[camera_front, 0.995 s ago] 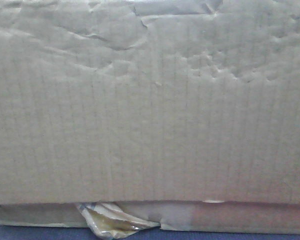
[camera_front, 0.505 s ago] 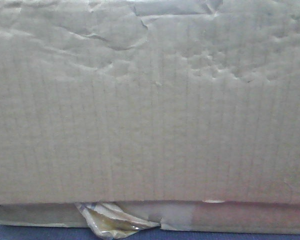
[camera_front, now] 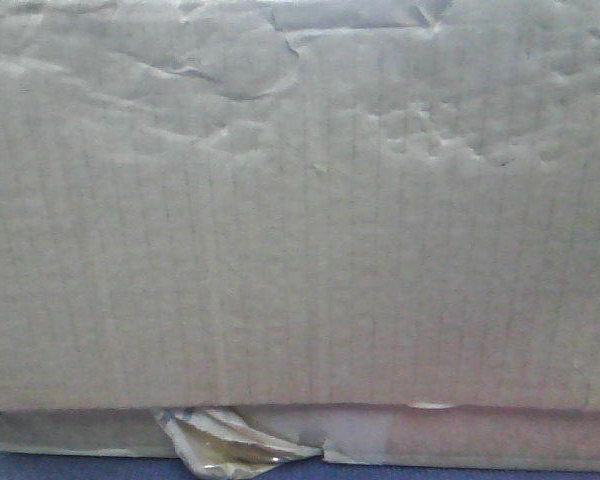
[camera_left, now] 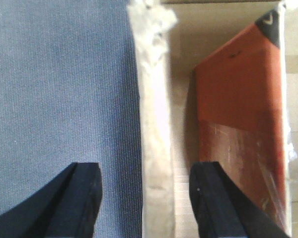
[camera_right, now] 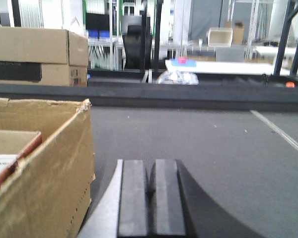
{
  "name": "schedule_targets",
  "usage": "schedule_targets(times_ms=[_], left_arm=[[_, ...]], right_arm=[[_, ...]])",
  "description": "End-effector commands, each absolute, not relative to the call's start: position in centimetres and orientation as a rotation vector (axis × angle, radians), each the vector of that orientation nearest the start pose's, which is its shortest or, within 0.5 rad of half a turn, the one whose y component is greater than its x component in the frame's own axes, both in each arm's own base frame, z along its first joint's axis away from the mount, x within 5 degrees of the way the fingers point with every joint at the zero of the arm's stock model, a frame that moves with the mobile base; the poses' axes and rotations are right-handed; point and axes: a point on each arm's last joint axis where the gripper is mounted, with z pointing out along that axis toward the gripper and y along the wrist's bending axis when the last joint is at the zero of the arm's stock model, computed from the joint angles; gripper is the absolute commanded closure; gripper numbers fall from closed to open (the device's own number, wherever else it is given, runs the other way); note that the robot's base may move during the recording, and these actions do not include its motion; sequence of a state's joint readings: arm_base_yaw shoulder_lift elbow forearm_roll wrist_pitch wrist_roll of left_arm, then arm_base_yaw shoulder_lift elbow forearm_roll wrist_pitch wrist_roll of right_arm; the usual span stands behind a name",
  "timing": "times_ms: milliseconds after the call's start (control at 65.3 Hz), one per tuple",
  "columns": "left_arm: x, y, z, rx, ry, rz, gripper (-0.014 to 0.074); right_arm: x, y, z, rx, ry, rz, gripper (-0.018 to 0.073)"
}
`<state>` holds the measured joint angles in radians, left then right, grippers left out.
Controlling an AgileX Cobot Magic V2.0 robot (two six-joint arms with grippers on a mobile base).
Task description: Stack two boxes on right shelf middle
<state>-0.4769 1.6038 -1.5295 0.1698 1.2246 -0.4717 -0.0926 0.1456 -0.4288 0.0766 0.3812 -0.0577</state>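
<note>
Blue surface [camera_left: 59, 89], perhaps cloth — flat cardboard box [camera_front: 480, 438] atop

- large box [camera_front: 300, 220]: pale grey-brown cardboard, fine vertical ribbing across its face;
- flatter box [camera_front: 500, 438]: brown, with a pinkish tinge toward the right;
- torn tape [camera_front: 220, 448]: yellowish, glossy;
- worktop [camera_left: 59, 89]: blue-grey, fine woven texture;
- flat item [camera_left: 238, 99] in the left wrist view: orange-red, one black corner;
- left tool [camera_left: 145, 171] and right tool [camera_right: 150, 173]: black.
</note>
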Motion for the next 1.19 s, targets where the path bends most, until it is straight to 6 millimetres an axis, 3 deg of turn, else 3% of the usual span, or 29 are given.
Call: schedule_targets(times_ms=[0, 138, 275, 413, 597, 811, 995, 1178], left_arm=[[29.9, -13.6, 34.8, 0.039, 2.736, -0.029, 0.0288], [29.9, -13.6, 34.8, 0.041, 2.736, -0.029, 0.0288], [29.9, -13.6, 34.8, 0.044, 2.736, -0.028, 0.0288], [29.9, -13.6, 34.8, 0.044, 2.736, -0.028, 0.0288], [29.9, -13.6, 34.8, 0.044, 2.736, -0.028, 0.0288], [29.9, -13.6, 34.8, 0.047, 2.736, -0.027, 0.0288], [29.9, -13.6, 34.8, 0.047, 2.736, -0.027, 0.0288], [29.9, -13.6, 34.8, 0.047, 2.736, -0.027, 0.0288]], right_arm=[[5.3, -0.1, 33.4, 0.066, 1.74, -0.021, 0.0721], [7.2, -0.1, 35.2, 0.061, 2.036, 0.002, 0.0721], [9.0, -0.2, 36.8, 0.058, 2.212, 0.017, 0.0721], [10.6, -0.3, 38.2, 0.058, 2.252, 0.034, 0.0721], [12.8, -0.5, 39.0, 0.144, 2.165, 0.071, 0.0721], [17.6, -0.5, 38.9, 0.204, 2.452, 0.135, 0.0707], [21.8, 0.9, 40.7, 0.209, 2.497, 0.114, 0.07], [25.1, 4.2, 41.5, 0.145, 2.528, 0.067, 0.07]])
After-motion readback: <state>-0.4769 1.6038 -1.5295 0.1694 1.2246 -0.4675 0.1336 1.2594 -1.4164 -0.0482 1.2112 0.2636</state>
